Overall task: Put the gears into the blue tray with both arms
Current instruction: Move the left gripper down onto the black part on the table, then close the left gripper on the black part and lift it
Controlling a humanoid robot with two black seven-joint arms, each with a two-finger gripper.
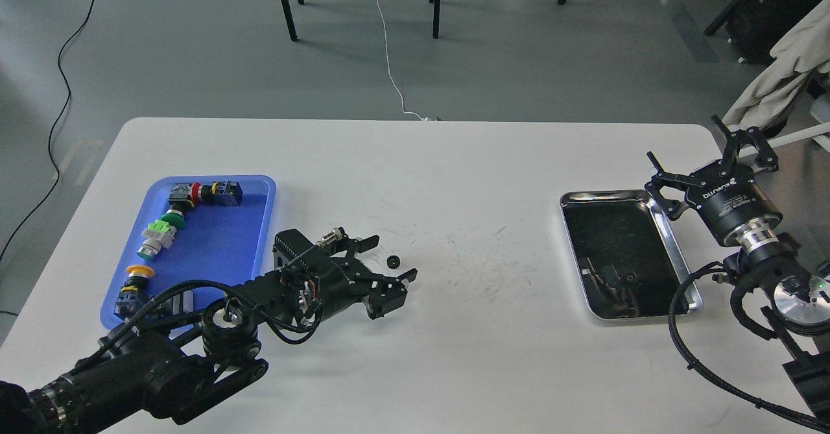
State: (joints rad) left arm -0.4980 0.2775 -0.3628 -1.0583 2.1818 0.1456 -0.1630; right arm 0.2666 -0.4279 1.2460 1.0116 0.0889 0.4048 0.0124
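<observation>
One tiny black gear (392, 261) lies on the white table near its middle. My left gripper (393, 258) is low over the table and open, one finger behind the gear and one in front, so the gear sits between them. To the left lies the blue tray (262, 226), holding several coloured push-button switches (155, 236). My right gripper (712, 159) is open and empty, raised beside the right rim of the steel tray (673, 252).
The steel tray holds dark reflections and a small dark speck (628, 277). Scuff marks (493, 265) cover the table's middle. Beyond the far table edge are chair legs and cables on the floor, and a cloth hangs at the far right.
</observation>
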